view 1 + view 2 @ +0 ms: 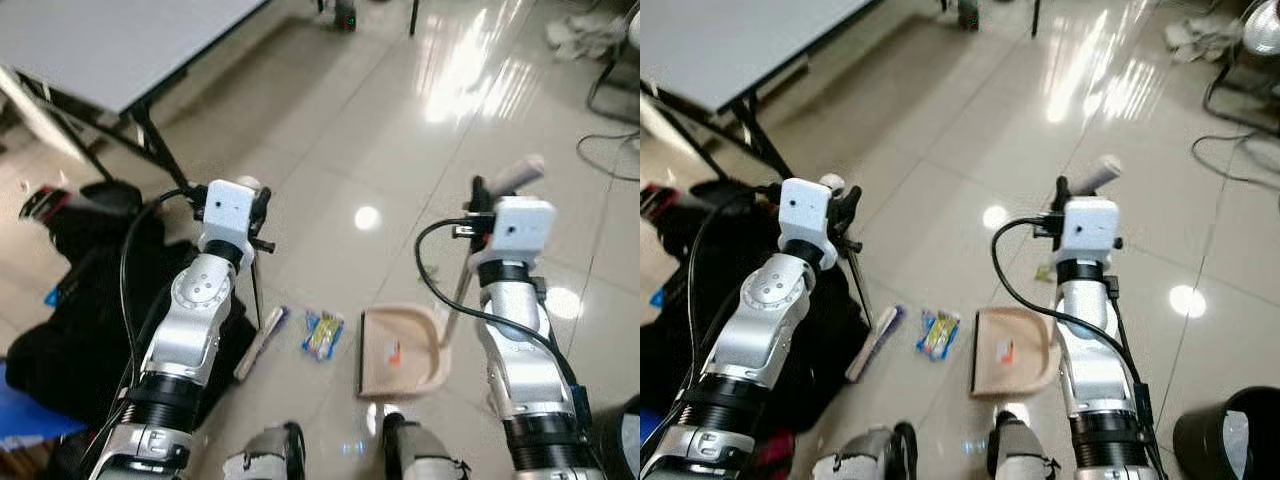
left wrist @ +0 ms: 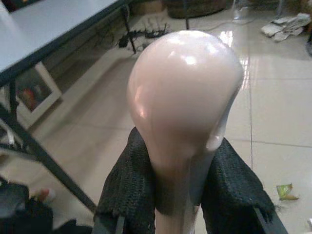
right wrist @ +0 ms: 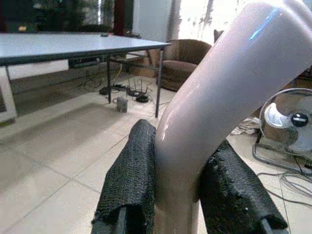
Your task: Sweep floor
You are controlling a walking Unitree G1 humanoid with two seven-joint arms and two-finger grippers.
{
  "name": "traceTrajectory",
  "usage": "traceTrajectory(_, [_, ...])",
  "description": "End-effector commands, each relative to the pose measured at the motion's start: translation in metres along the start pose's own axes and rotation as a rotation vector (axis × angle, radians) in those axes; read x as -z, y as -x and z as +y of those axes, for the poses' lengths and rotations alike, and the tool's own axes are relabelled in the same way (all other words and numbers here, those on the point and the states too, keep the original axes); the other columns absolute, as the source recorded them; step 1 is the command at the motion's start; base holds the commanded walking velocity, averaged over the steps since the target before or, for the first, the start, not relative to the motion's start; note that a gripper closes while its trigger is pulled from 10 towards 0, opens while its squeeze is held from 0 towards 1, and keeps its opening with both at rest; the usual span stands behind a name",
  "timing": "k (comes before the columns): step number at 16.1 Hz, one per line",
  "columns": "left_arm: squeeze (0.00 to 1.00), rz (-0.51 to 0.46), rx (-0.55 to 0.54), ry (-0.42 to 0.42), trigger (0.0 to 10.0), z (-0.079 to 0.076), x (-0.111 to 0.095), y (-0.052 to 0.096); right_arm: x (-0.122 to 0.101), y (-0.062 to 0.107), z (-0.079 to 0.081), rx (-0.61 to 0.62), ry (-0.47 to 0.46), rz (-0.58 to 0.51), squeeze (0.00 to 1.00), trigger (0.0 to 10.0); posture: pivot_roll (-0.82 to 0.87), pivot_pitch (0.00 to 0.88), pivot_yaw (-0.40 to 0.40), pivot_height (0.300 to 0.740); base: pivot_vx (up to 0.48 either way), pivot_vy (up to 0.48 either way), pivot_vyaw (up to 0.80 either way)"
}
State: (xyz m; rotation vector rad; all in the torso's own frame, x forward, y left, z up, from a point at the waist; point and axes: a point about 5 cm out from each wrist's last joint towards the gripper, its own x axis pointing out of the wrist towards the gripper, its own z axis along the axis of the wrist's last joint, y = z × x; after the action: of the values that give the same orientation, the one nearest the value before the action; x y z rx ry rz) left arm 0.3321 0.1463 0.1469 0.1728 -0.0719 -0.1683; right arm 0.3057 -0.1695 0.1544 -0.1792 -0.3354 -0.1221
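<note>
My left gripper (image 1: 256,205) is shut on the pale pink broom handle (image 2: 183,107), whose thin dark shaft runs down to the brush head (image 1: 262,340) lying on the tiles. My right gripper (image 1: 484,200) is shut on the pink dustpan handle (image 3: 229,92), and the beige dustpan (image 1: 402,352) rests on the floor just below it. A small colourful wrapper (image 1: 323,333) lies between the brush head and the dustpan's open edge. In the left wrist view a green scrap (image 2: 285,191) lies on the floor.
A grey table (image 1: 110,45) on black legs stands at the back left. Dark bags (image 1: 75,300) are piled beside my left arm. A cable (image 1: 610,150) loops on the tiles at the right. A black bin (image 1: 1230,435) stands at the lower right, a fan (image 3: 287,122) further off.
</note>
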Motion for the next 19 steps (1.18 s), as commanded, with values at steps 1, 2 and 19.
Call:
traceTrajectory(1, [0.0, -0.006, -0.038, -0.02, 10.0, 0.009, 0.001, 0.005, -0.001, -0.001, -0.002, 0.006, 0.015, -0.021, 0.0, 10.0, 0.05, 0.341, 0.095, 0.74, 0.0, 0.0, 0.0])
traceTrajectory(2, [0.0, -0.017, -0.051, -0.013, 10.0, 0.01, 0.001, 0.008, -0.001, -0.001, -0.001, 0.009, 0.018, -0.03, 0.0, 10.0, 0.05, 0.347, 0.095, 0.74, 0.0, 0.0, 0.0])
traceTrajectory(19, [0.0, -0.236, -0.037, -0.052, 10.0, -0.038, -0.034, -0.05, 0.023, -0.003, 0.04, 0.021, -0.001, -0.049, 0.0, 10.0, 0.03, 0.372, 0.1, 0.74, 0.0, 0.0, 0.0])
